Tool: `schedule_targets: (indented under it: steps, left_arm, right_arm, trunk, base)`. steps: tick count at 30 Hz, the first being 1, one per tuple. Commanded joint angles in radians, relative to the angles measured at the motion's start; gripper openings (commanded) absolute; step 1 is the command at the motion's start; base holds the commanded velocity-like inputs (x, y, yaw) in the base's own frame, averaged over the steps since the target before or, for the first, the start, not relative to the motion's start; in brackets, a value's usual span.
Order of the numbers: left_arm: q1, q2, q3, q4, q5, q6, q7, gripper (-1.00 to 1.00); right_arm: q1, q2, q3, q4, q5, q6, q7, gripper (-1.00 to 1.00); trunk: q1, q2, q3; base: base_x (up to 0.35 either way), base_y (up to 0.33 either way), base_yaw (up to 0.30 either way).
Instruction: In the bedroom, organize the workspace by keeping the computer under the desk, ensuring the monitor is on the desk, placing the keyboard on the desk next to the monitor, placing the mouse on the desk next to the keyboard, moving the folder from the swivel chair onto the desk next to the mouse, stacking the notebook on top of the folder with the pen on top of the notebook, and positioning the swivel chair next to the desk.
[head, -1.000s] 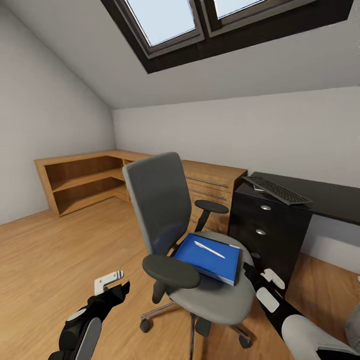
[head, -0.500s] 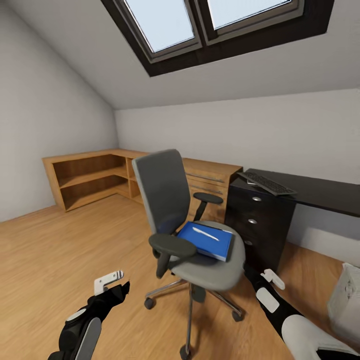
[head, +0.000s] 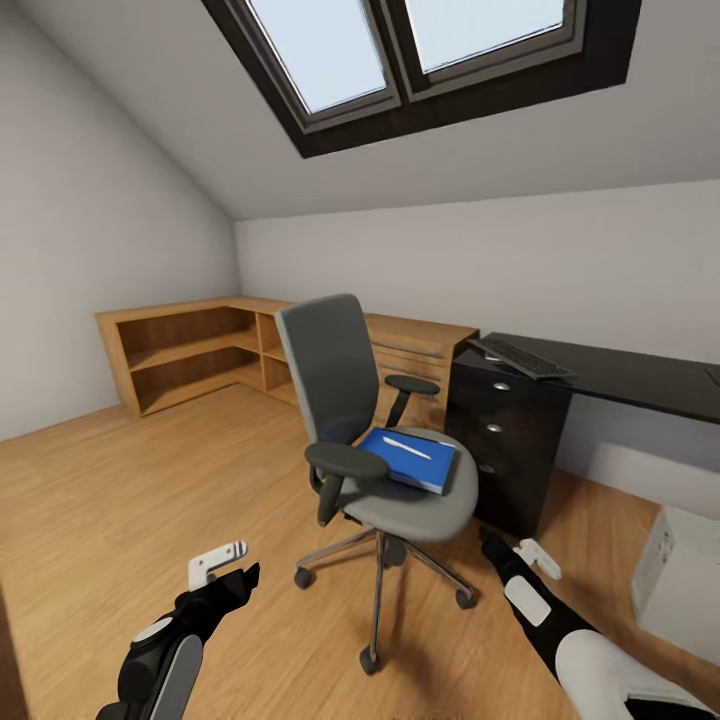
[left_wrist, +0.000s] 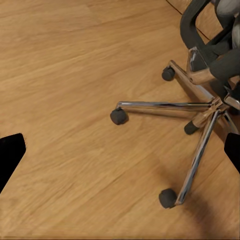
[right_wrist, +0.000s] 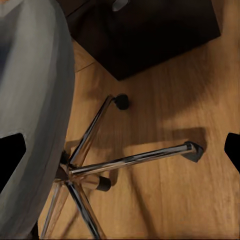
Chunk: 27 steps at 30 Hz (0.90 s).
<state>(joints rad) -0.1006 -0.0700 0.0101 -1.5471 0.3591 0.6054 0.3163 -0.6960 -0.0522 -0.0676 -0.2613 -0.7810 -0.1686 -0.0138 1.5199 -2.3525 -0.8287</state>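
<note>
Blue folder (head: 410, 459) lies flat on the grey seat of the swivel chair (head: 385, 440), a pale pen (head: 407, 447) resting on top. The folder's long axis runs diagonally, from the backrest side toward the black cabinet desk (head: 520, 430); the pen lies roughly along it. A keyboard (head: 518, 357) sits on that cabinet desk's top.

Left gripper (head: 222, 566) and right gripper (head: 528, 560) hang low, the left well apart from the seat, the right close by its edge, both with fingers spread and empty.

Judgement: the folder should be lifted level by its near edge so the pen does not roll off, and the castored chair may shift if pushed.
</note>
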Motion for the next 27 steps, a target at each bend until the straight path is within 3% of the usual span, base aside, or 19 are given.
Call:
schedule_targets:
  steps: [1, 11, 18, 27]
  left_arm:
    - [-0.001, -0.001, 0.001, -0.001, 0.011, 0.004, 0.008, 1.0]
    - [-0.001, -0.001, 0.001, -0.001, 0.009, 0.004, 0.009, 1.0]
    - [-0.001, -0.001, 0.001, -0.001, 0.01, 0.004, 0.009, 1.0]
    - [-0.001, -0.003, -0.001, -0.002, 0.009, 0.002, 0.008, 1.0]
  right_arm:
    - [0.0, 0.005, -0.001, 0.0, -0.005, -0.002, -0.001, 1.0]
    - [0.0, 0.03, 0.0, 0.002, -0.004, -0.001, 0.0, 1.0]
    - [0.0, 0.032, 0.0, 0.002, -0.003, 0.0, 0.0, 1.0]
    - [0.0, 0.032, 0.0, 0.002, -0.003, -0.001, 0.0, 1.0]
  trunk:
    - [0.0, -0.001, -0.001]
    - [0.0, -0.001, -0.001]
    - [0.0, -0.001, -0.002]
    - [0.0, -0.001, -0.002]
  base:
    - [-0.079, 0.0, 0.0]
    - [-0.025, 0.0, 0.033]
    - [-0.001, 0.0, 0.204]
    - [0.113, 0.017, 0.021]
